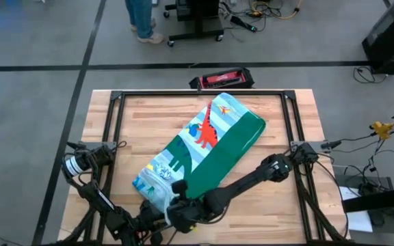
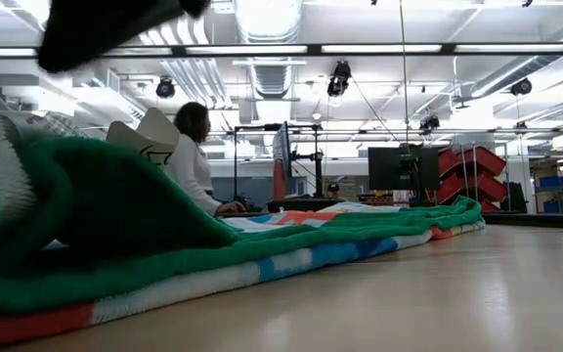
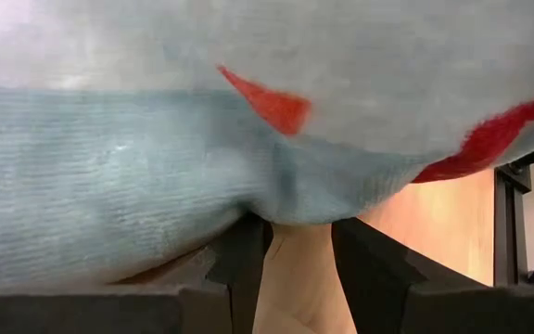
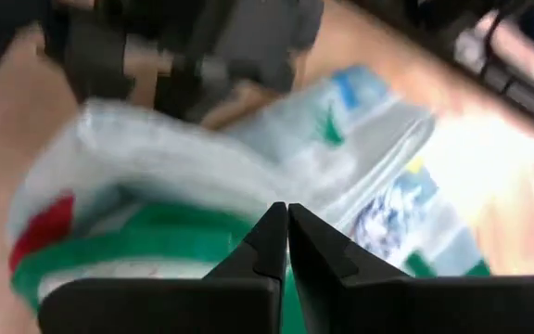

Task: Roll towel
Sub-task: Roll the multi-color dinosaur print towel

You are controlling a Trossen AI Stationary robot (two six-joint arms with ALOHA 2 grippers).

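Note:
The towel lies folded into a long strip, slanting from the near left to the far right of the table. Its green border faces the right and its dinosaur print faces up. Its near-left end is bunched up into a thick raised fold, which rises at the left of the low view. My left gripper is at that end, coming in from the near edge. My right gripper, shut, hovers over the same end and points at the left arm. My left gripper has the towel's near-left end. The cloth sags down between the two fingers and covers their tips, so the hold itself is hidden. The fingers come in slanting down from the near edge. My right gripper's shut tips stand at the bunched end; I cannot tell whether they touch it.
Black frame rails run along the left, far and right sides of the wooden table. A red and black case lies beyond the far edge. A person stands farther back. Bare wood lies to the right of the towel.

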